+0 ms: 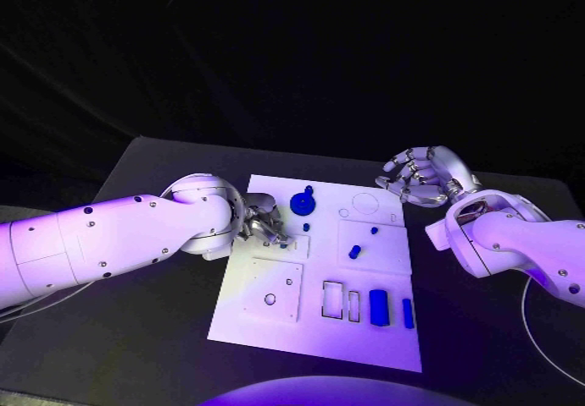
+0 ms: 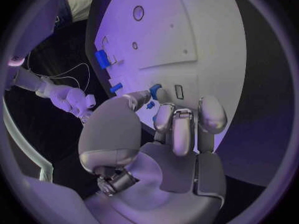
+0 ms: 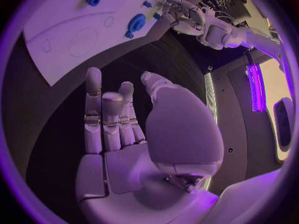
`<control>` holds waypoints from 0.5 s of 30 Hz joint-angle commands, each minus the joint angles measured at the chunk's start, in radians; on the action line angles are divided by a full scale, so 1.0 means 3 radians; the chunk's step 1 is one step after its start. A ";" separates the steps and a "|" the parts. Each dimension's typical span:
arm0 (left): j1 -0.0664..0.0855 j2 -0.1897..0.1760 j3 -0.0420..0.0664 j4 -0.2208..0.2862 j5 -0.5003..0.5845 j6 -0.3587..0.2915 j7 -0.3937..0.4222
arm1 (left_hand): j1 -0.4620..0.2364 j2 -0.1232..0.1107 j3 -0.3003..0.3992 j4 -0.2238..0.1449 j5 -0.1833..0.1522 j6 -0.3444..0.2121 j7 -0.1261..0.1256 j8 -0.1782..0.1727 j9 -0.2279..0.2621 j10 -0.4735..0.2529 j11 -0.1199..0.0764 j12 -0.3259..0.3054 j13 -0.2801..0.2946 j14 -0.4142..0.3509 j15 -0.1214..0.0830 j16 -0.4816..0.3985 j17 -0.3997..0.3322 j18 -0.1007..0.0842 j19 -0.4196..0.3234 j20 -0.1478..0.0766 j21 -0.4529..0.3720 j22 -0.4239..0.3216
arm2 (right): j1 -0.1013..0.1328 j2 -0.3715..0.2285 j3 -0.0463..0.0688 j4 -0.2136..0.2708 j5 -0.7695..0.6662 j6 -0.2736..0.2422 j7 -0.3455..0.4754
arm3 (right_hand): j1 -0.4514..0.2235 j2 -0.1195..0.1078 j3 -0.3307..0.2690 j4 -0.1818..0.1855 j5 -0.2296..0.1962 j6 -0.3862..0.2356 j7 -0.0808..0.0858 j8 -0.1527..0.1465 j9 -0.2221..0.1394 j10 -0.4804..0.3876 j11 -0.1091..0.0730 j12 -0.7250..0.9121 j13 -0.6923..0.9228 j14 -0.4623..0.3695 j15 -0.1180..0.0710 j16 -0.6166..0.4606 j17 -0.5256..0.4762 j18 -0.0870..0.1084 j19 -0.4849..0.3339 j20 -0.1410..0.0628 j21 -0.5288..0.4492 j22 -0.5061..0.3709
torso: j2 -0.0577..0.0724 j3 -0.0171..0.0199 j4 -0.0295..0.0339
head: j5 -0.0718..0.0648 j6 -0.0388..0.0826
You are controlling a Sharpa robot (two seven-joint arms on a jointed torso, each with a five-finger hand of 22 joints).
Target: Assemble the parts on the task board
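Note:
The white task board (image 1: 262,326) lies mid-table. On it are a round blue part (image 1: 303,201), small blue parts (image 1: 308,227) (image 1: 355,250) and two blue bars (image 1: 379,306). My left hand (image 1: 259,224) is bent down over the board's far left area beside a rectangular slot (image 2: 179,91). A small blue part (image 2: 154,89) shows between its thumb and fingertips (image 2: 164,109); whether it is pinched is unclear. My right hand (image 1: 424,176) hovers off the board's far right corner, fingers apart and holding nothing. The right wrist view shows the round part (image 3: 135,23) and the left hand (image 3: 181,12).
The board (image 2: 206,30) carries a raised plate with a round hole (image 1: 270,298) at its near left and outlined slots (image 1: 333,299) near the bars. Black table (image 1: 159,338) surrounds the board. A cable (image 1: 537,338) curves by the right arm.

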 commanded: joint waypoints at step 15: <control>0.0000 -0.0002 0.0002 0.0016 0.0029 -0.0021 0.0016 | -0.0034 -0.0024 -0.0009 0.0067 -0.0005 0.0017 -0.0004 -0.0017 0.0010 0.0010 -0.0003 0.0006 -0.0001 0.0240 -0.0015 -0.0007 0.0464 -0.0052 0.0015 -0.0012 -0.0004 0.0004 | 0.0000 0.0006 0.0000 -0.0002 -0.0014 0.0022 0.0028 | -0.0019 0.0001 0.0024 -0.0008 0.0002 -0.0020 0.0007 0.0019 -0.0004 -0.0016 -0.0006 -0.0016 -0.0009 -0.0017 -0.0004 -0.0019 -0.0003 0.0066 0.0015 0.0020 -0.0024 -0.0008 | 0.0000 -0.0003 0.0002 | 0.0001 0.0002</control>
